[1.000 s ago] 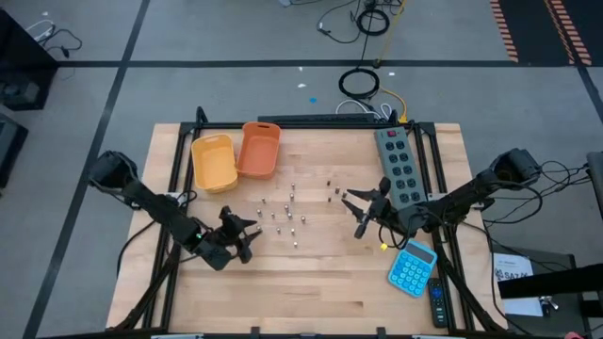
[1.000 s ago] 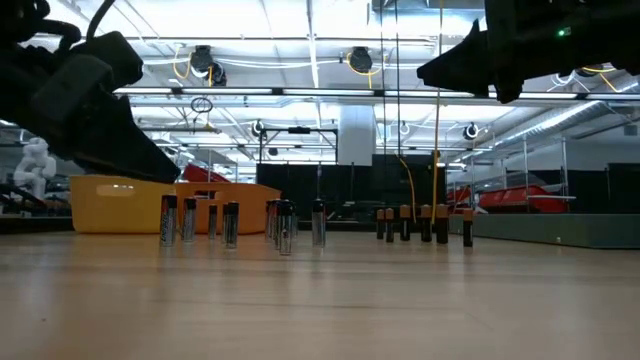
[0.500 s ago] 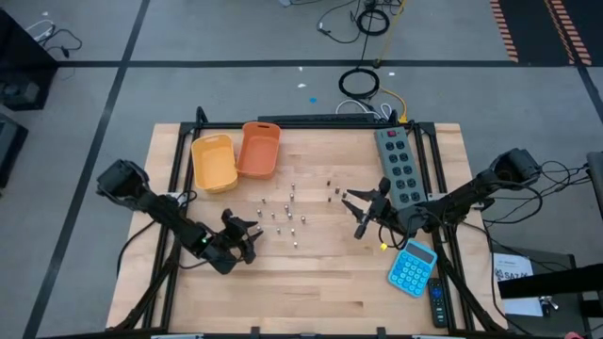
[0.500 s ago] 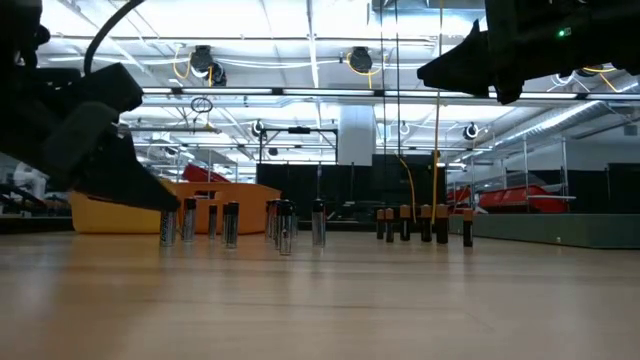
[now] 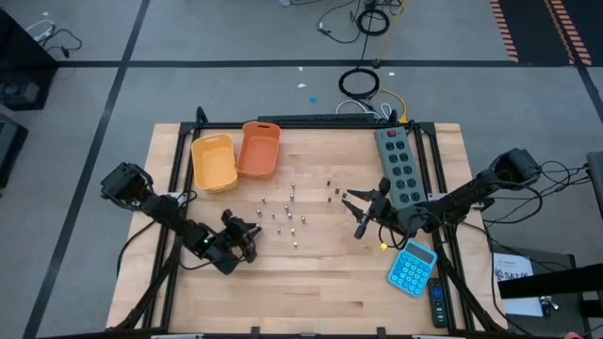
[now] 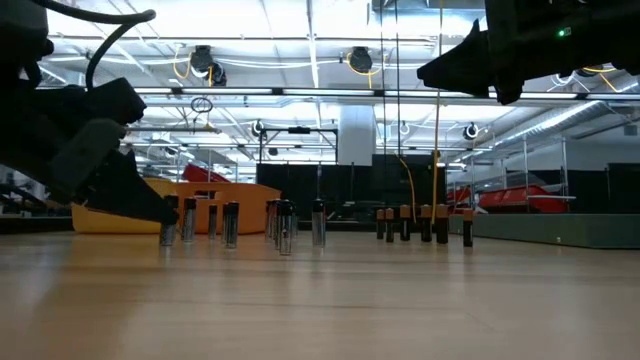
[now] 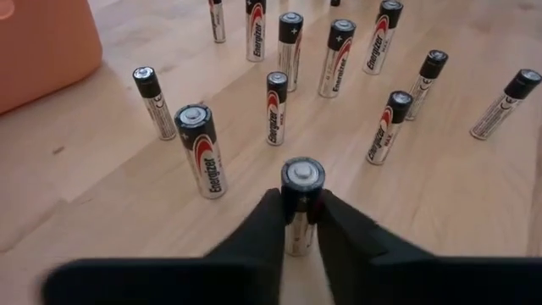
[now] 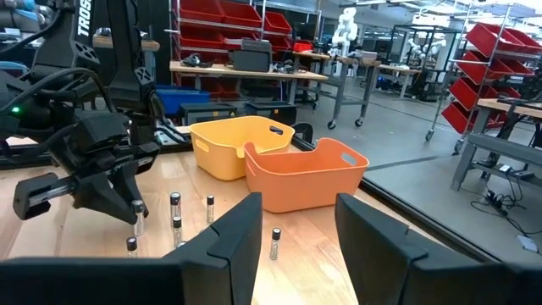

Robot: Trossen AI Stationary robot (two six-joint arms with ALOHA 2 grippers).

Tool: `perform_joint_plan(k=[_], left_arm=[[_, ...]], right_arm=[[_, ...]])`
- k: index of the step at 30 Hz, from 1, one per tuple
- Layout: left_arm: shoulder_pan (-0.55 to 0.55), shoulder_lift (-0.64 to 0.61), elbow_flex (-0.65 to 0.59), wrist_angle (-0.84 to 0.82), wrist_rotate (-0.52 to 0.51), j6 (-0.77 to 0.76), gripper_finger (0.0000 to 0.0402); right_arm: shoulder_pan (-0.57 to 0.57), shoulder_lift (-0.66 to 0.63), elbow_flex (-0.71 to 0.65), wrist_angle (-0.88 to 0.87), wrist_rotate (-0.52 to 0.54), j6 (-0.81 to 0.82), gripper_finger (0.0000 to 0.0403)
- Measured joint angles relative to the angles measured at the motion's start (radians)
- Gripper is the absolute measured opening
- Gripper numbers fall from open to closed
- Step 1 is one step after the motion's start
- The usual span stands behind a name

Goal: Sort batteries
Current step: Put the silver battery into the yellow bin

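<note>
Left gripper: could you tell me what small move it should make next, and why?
Probably a straight lift. The left gripper has its dark fingers closed on an upright silvery-grey cylindrical battery standing on the wooden table, and other batteries stand close around, so rising vertically should avoid toppling them.
</note>
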Motion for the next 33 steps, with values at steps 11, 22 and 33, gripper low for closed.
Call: perform_joint_plan(k=[11, 22, 33], left_arm=[[0.008, -0.062, -0.001, -0.045, 0.051, 0.003, 0.0036], [0.008, -0.441, -0.001, -0.428, -0.079, -0.034, 0.0036], [0.078, -0.643, -0.001, -0.978, -0.340, -0.435, 0.0036]], right_arm=[[0.000, 0.000, 0.000, -0.017, 0.000, 0.022, 0.0144], [0.000, 0.000, 0.000, -0.024, 0.000, 0.026, 0.0144], [0.000, 0.000, 0.000, -0.045, 0.000, 0.044, 0.0144]])
